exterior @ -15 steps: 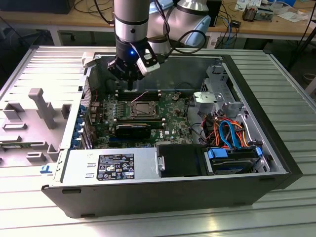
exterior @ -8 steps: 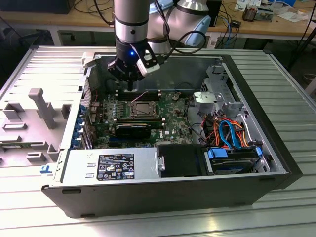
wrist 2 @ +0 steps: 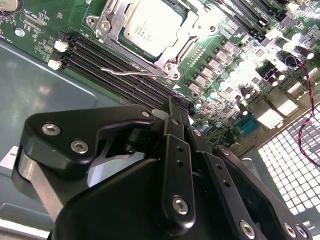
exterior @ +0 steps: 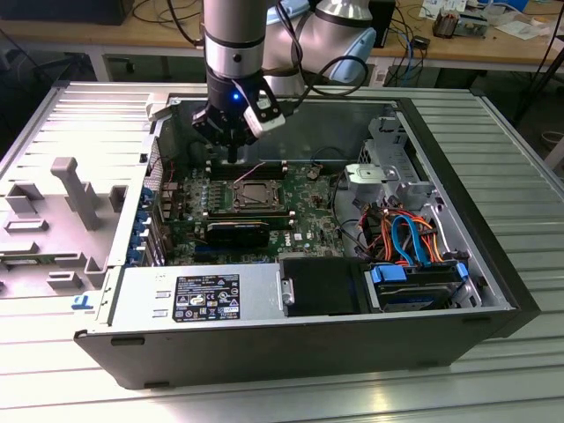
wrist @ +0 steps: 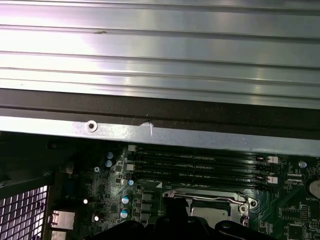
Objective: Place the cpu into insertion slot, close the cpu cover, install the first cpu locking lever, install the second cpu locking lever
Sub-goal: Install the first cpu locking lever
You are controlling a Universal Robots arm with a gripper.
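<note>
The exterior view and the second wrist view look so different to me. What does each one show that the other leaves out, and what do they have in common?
The exterior view alone takes in the whole open computer case, its power supply, the coloured cables and the workbench behind. The second wrist view alone gives the thin wire lever beside the socket and the memory slots up close. Both share the gripper, the green motherboard and the cpu lying in its socket under the cpu cover.

The exterior view looks down from high front; both wrist views closely share the motherboard (wrist 2: 220, 55).
</note>
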